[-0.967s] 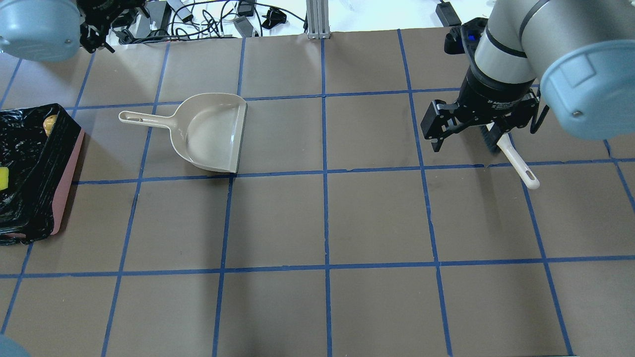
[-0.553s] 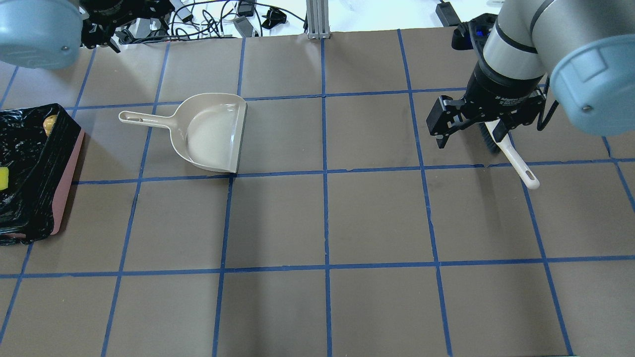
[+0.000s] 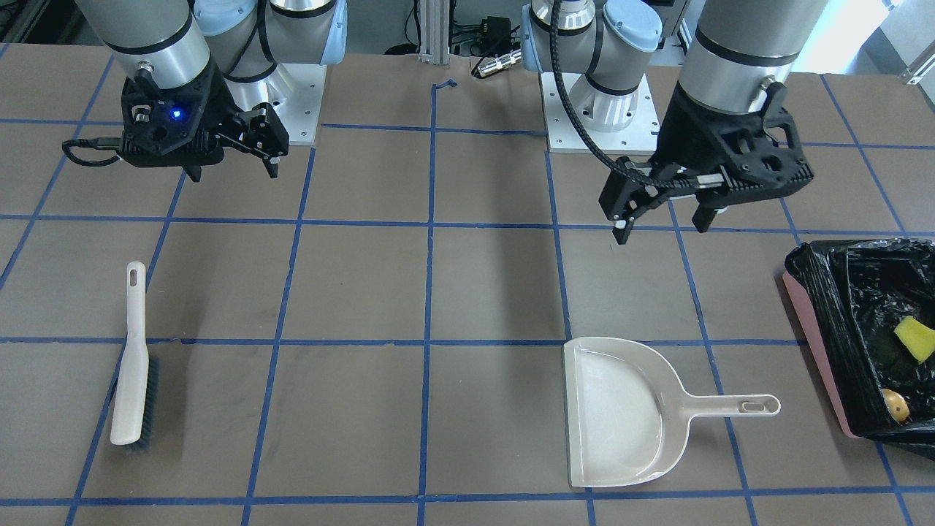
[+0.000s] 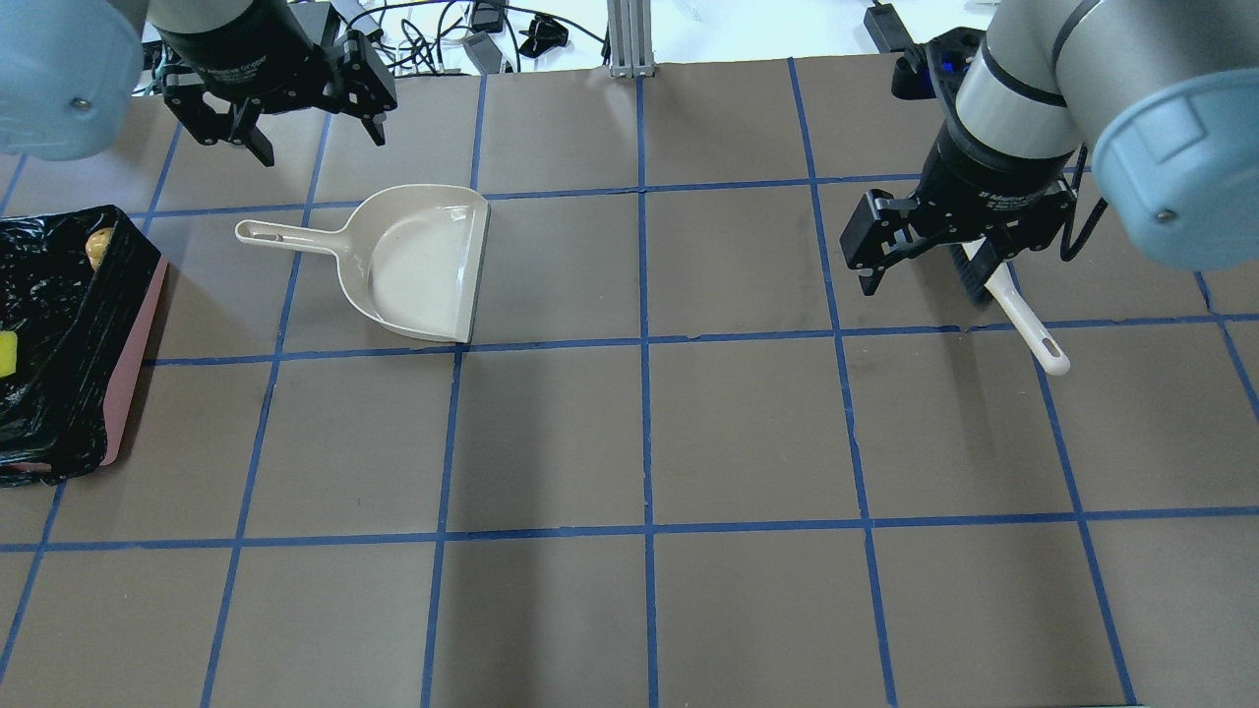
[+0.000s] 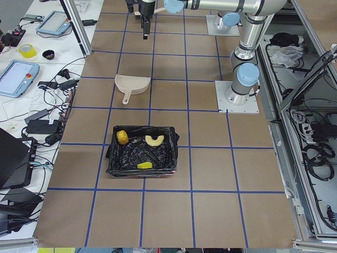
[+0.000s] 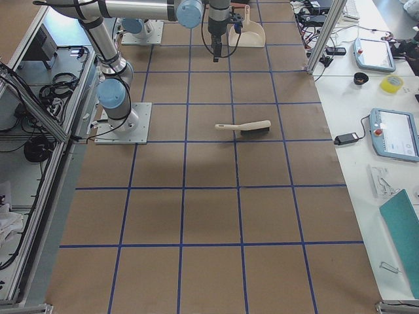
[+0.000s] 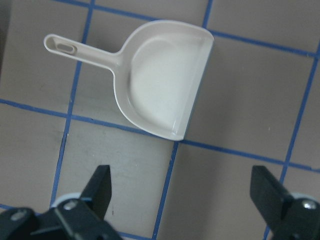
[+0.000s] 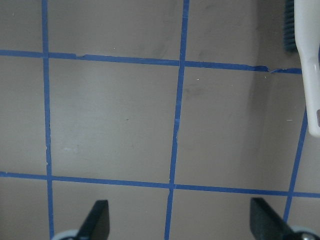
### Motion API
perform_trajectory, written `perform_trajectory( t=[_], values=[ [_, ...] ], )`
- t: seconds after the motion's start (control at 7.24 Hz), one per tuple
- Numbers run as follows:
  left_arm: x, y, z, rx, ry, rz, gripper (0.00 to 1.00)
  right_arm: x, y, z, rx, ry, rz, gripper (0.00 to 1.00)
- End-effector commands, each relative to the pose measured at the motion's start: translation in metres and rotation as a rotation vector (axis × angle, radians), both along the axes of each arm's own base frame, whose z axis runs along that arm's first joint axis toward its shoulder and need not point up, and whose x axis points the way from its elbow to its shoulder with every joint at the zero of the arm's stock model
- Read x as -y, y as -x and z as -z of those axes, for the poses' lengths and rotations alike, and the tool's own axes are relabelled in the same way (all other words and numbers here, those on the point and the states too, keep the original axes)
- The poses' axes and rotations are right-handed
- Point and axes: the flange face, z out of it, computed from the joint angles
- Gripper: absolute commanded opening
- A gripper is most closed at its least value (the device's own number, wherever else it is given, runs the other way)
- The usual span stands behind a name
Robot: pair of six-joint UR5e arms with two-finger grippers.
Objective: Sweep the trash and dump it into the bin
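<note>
The bin [image 4: 133, 364] is a pink container lined with a black bag at the table's left edge; it also shows in the front view [image 3: 812, 343] and the left view [image 5: 113, 158]. The trash lies inside it: an amber lump [image 5: 122, 137], a croissant-like piece [image 5: 154, 140] and a yellow wedge [image 5: 145, 165]. My left gripper [image 4: 317, 138] is open and empty, up in the air just behind the beige dustpan [image 4: 418, 265], which its wrist view shows empty [image 7: 160, 85]. My right gripper [image 4: 929, 280] is open and empty, above and beside the beige brush [image 4: 1023, 320].
The brush lies flat on the table at the right [image 3: 131, 365], its handle at the edge of the right wrist view [image 8: 310, 65]. The table is brown with a blue tape grid. Cables and an aluminium post [image 4: 625, 39] sit at its far edge.
My left gripper has come in from the far left corner, rightward toward the dustpan. My right gripper has not moved and stays open. Dustpan and brush have not moved.
</note>
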Motion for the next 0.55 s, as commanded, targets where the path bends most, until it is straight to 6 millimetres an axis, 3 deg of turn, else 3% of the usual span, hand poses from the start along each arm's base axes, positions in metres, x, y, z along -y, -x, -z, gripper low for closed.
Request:
perform_trajectory(
  t=[0.0, 0.28, 0.41],
  values=[
    [-0.033, 0.016, 0.010, -0.014, -0.118, 0.146, 1.00, 0.000, -0.001, 0.001, 0.005, -0.003, -0.002, 1.00],
    [-0.049, 0.028, 0.048, -0.012, -0.186, 0.254, 1.00, 0.000, -0.001, 0.002, 0.004, -0.004, -0.003, 1.00],
    [-0.051, 0.029, 0.054, -0.013, -0.197, 0.259, 1.00, 0.000, 0.000, 0.001, 0.004, -0.001, -0.002, 1.00]
  ],
)
